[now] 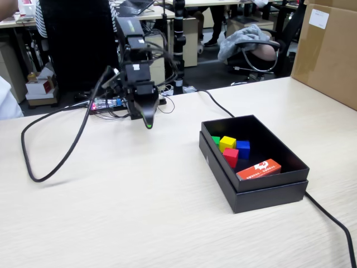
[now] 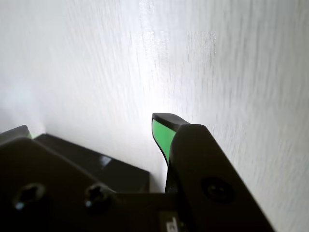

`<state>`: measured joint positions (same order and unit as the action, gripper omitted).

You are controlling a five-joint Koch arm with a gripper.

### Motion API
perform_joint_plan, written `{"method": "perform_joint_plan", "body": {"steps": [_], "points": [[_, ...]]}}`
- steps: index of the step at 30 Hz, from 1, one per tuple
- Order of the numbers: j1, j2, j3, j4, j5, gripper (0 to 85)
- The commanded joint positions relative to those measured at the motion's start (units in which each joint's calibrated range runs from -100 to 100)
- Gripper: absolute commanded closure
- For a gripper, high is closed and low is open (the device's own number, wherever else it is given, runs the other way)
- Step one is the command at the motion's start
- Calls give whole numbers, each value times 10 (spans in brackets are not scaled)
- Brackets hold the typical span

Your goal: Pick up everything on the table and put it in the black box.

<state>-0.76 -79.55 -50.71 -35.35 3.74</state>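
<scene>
The black box (image 1: pixel 269 196) sits on the table (image 1: pixel 134 218) at the right in the fixed view. Inside it, bunched at its far-left end, lie the green cube (image 1: pixel 216 140), the yellow cube (image 1: pixel 227 143), the blue cube (image 1: pixel 243 148) and the red cube (image 1: pixel 231 157). My gripper (image 1: pixel 148 124) hangs tip-down over bare tabletop, well left of the box and clear of it. In the wrist view the gripper (image 2: pixel 91 125) is open, its green-padded fingers (image 2: pixel 162 135) wide apart with only pale table between them.
A flat orange-red packet (image 1: pixel 259 168) lies at the near end of the box. A big brown carton (image 1: pixel 329 50) stands at the far right. One black cable (image 1: pixel 53 167) loops across the left of the table, and another (image 1: pixel 329 218) runs off past the box's right corner.
</scene>
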Motion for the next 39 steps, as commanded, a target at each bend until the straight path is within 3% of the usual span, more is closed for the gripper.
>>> {"method": "perform_joint_plan", "body": {"steps": [1,11,16,24,30,39], "points": [[-3,-79,-18,68,-1,342],[-11,-205,-274,262,-23,342],[-13,-205,-400,424,-58,364],[-13,-205,-465,427,-69,370],[-21,-202,-468,377,-97,376],[-21,-201,-467,373,-97,367]]}}
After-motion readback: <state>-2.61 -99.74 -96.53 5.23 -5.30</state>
